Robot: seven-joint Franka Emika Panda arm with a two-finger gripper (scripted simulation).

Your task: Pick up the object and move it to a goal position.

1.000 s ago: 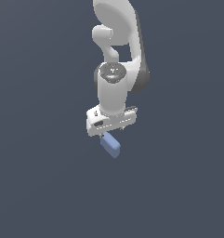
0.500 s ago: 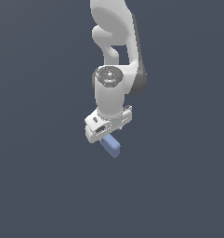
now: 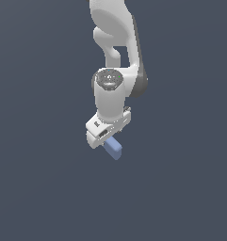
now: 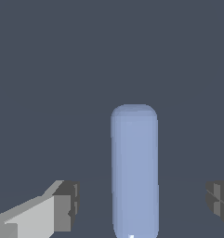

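Note:
The object, a small periwinkle-blue elongated block, lies on the dark grey floor just under the white hand of the arm. In the wrist view the block lies lengthwise in the gap between my two fingers. The gripper is open around it. One grey fingertip stands well off one long side, and the other fingertip is farther off the opposite side. Neither touches the block. In the exterior view the gripper hides the block's far end.
The arm's white links rise above the hand toward the top of the exterior view. A plain dark grey surface surrounds the block, and no other objects show.
The hand has come down closer over the block and drifted slightly toward the exterior view's left. The block has stayed where it was.

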